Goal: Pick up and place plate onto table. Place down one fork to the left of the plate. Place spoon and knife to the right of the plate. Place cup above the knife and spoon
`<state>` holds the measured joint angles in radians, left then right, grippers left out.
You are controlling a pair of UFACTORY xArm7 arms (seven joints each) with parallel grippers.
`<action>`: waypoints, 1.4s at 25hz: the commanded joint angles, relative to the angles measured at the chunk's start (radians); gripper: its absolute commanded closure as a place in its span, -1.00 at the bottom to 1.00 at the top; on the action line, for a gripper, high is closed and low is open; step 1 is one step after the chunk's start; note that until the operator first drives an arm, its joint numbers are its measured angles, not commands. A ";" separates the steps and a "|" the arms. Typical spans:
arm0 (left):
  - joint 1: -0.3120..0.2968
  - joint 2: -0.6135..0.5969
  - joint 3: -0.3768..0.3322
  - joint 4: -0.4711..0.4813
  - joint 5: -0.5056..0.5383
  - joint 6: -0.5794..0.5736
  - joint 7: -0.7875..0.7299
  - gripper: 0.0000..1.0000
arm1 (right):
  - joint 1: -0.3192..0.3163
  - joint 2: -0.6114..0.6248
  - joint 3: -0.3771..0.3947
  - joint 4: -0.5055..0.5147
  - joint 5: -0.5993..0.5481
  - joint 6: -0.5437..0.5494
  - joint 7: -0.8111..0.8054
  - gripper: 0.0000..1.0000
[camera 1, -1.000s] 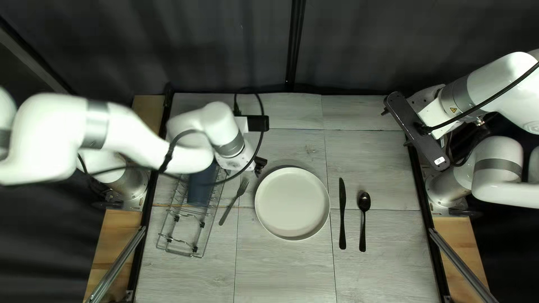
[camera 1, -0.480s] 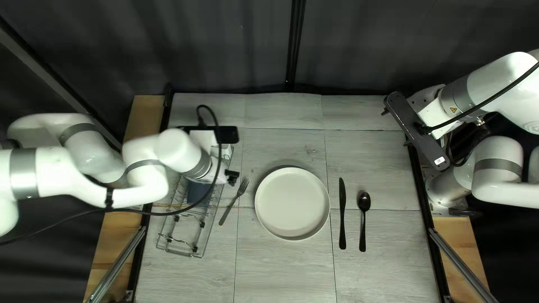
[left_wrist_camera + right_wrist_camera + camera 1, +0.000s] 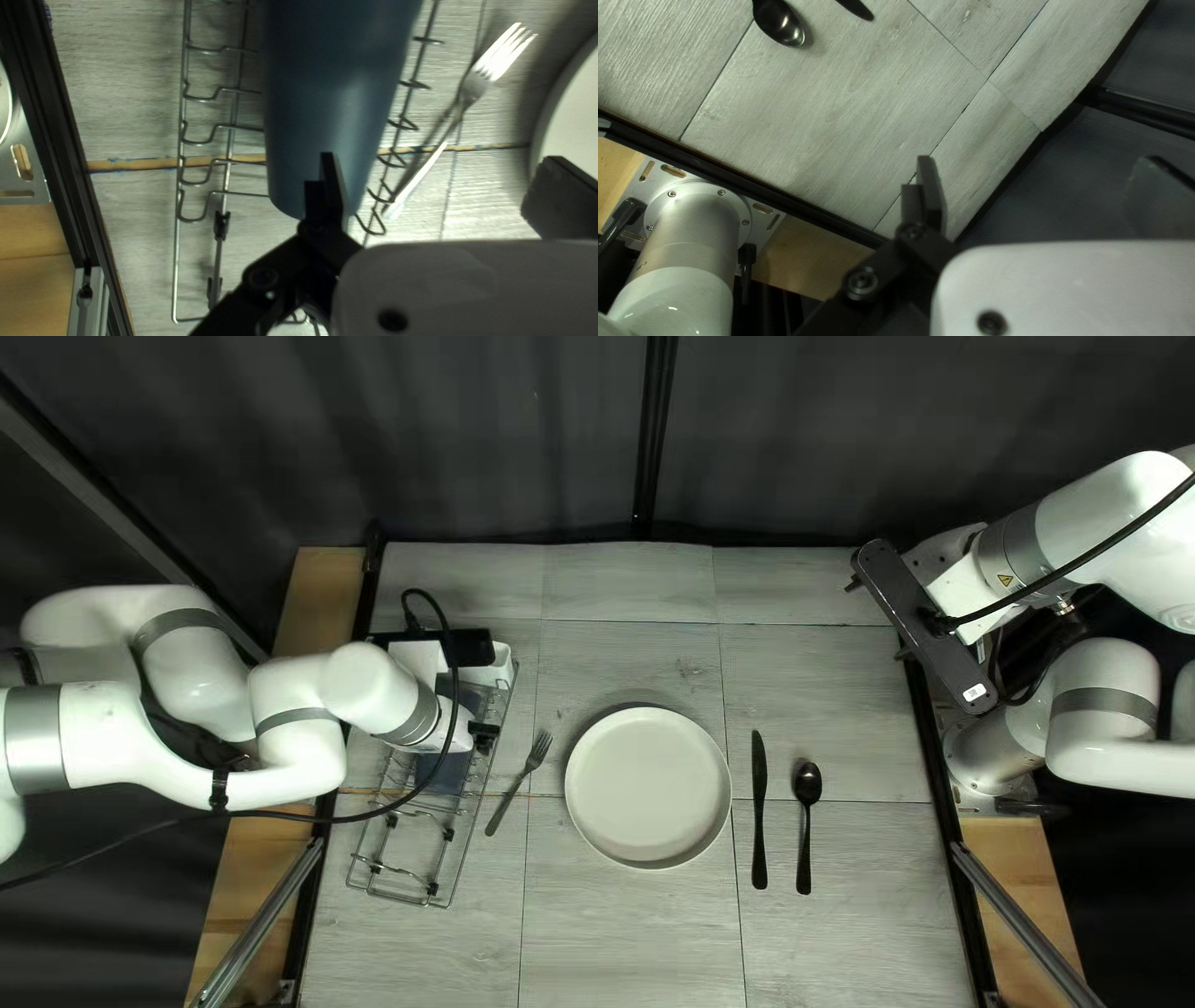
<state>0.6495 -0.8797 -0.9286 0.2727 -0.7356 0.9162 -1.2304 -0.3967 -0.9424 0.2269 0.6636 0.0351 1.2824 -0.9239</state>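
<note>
**Left claw (image 3: 483, 734) spread at the blue cup (image 3: 330, 106)**

The left claw hangs over the wire rack (image 3: 176, 274), its fingers wide apart. The cup sits in the rack just ahead of the claw; one finger overlaps it in the left wrist view, though whether they touch cannot be told. The fork (image 3: 518, 784) lies on the bench (image 3: 623, 921) beyond the rack, ahead of the gap between the fingers, and the plate (image 3: 649, 787) is ahead of the other finger.

In the top left view, the knife (image 3: 759, 809) and then the spoon (image 3: 808, 784) lie farther to the left claw's right, past the plate, side by side and apart.

The right claw (image 3: 881, 617) is raised near the bench's far right corner, its fingers also spread. In its wrist view, the spoon's bowl and one end of the knife show well ahead of it.
</note>
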 commanded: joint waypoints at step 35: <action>0.031 0.178 -0.067 -0.106 -0.098 -0.185 0.088 -1.00 | 0.000 0.000 0.000 0.000 0.000 0.000 0.000 -1.00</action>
<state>0.6767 -0.7147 -0.9905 0.1709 -0.8269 0.7439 -1.1473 -0.3967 -0.9424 0.2269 0.6636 0.0351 1.2824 -0.9239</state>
